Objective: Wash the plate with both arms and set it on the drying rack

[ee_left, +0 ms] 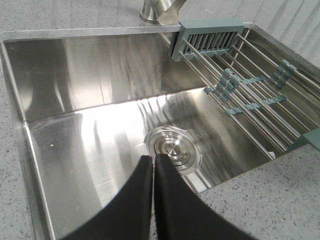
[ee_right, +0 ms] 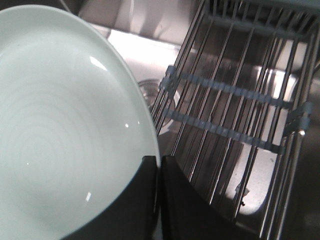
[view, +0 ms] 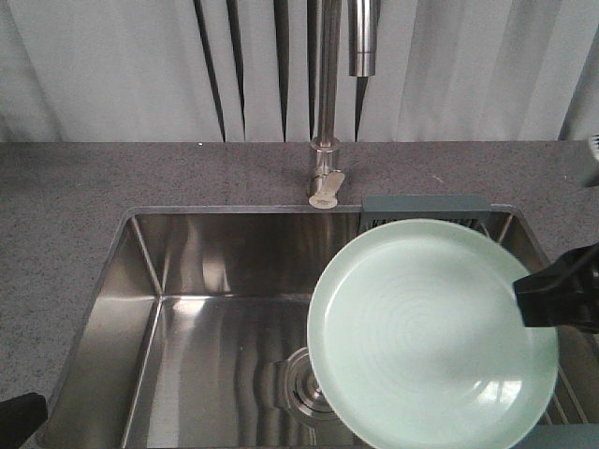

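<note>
Grip on the round pale mint-green plate [view: 430,337]: my black right gripper [ee_right: 158,167] clamps its right rim.
It hangs over the right half of the stainless sink [view: 234,253], above the steel-bar drying rack [ee_left: 250,100] with grey-green frames. Stiff, breakable, likely slick; the low rim is the only hold. My black left gripper [ee_left: 152,162], closed empty, points toward the round steel drain [ee_left: 172,150]; the rack's grey-green pegs [ee_left: 227,82] could snag the rim.

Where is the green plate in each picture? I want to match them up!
Front view: the plate is at the lower right, above the sink, its right edge in the right hand.
Left wrist view: the plate is not in it.
Right wrist view: the plate fills the left side, rim pinched at the bottom.
Shared landmark: the drying rack shows in all three.
</note>
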Robot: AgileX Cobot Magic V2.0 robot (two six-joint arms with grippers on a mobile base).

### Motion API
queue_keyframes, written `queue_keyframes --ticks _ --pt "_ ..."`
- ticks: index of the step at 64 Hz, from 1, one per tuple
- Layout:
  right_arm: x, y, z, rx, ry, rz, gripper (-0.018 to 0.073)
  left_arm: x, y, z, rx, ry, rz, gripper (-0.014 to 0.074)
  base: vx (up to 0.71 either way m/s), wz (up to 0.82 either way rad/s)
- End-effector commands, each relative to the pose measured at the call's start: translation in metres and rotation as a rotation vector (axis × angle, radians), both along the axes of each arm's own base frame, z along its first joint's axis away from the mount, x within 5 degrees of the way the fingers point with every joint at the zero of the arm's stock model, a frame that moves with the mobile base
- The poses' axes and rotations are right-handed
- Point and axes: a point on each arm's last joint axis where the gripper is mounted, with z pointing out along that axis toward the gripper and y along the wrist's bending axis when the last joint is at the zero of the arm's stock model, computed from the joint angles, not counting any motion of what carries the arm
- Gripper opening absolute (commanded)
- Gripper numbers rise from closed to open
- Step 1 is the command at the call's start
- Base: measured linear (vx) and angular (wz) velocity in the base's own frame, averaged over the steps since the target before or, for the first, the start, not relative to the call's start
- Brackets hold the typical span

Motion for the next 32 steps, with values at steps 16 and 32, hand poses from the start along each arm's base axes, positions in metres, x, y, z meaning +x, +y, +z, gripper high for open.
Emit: queue_keyframes --ticks 16,32 --pt "0.070 0.068 -0.046 0.081 0.031 0.081 -0.0002 0.003 0.001 0.012 -0.045 -0.046 0.031 -0.0006 0.00 0.00" --pt "0.131 0.086 -0.063 0.106 -0.038 -0.015 -0.0002 0.003 0.001 0.012 -0.045 -0.046 0.031 -0.0006 0.00 0.00"
